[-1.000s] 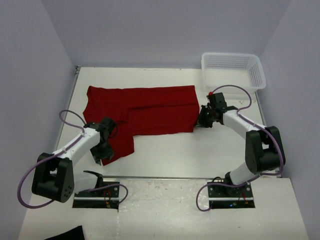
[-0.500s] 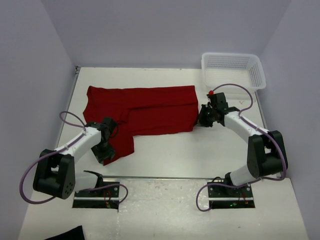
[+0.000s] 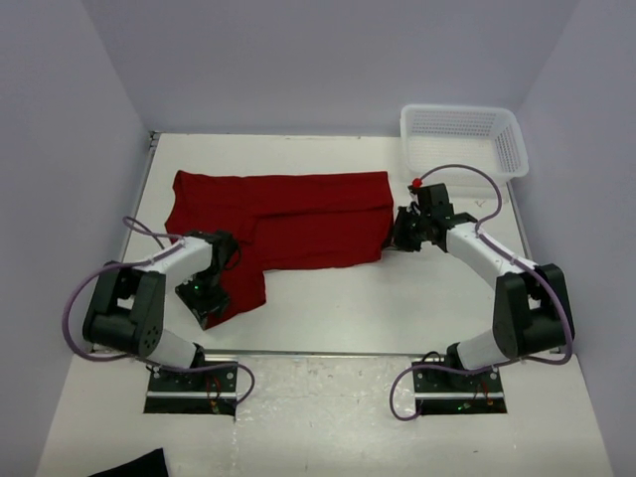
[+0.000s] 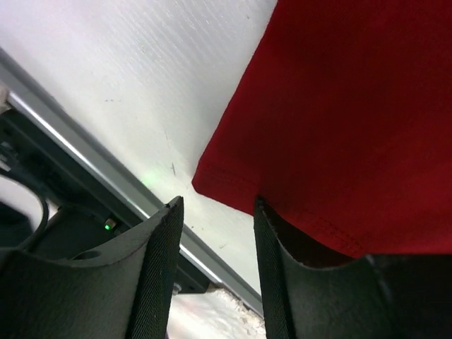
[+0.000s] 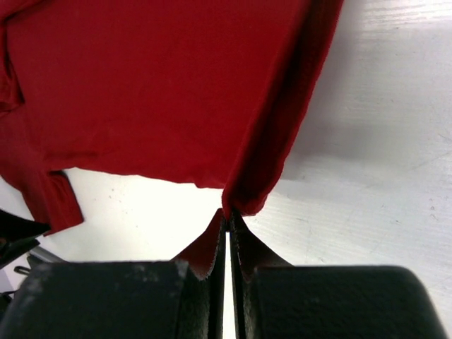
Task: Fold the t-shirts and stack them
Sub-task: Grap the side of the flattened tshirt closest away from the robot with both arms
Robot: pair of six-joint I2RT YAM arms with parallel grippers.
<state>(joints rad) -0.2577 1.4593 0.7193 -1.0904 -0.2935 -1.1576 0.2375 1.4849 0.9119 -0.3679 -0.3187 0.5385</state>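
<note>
We start with the white table, which fills the floor of the walled cell. On its far left half lies the dark red t-shirt, spread flat with its long side running left to right. One flap of it reaches toward the near edge at the left. The shirt is wider than anything else on the surface (the basket included).

Next we note the two arms. The left arm bends low along the shirt's near-left flap, and the right arm stretches toward the shirt's right edge. The white mesh basket stands in the far right corner, apart from the cloth.

At the left gripper we see from the wrist camera that the fingers stand apart with bare table and a metal rail showing between them. The hemmed corner of the shirt lies just beyond the tips and passes behind the right-hand finger; no cloth sits in the gap, so we read it as not yet grasped.

The right gripper is clenched: its wrist view shows the two fingers pressed together with a pinch of red cloth between them, and the shirt's right edge rises as a fold up to that pinch.

A black cloth scrap lies at the near left corner, well apart from the shirt.
</note>
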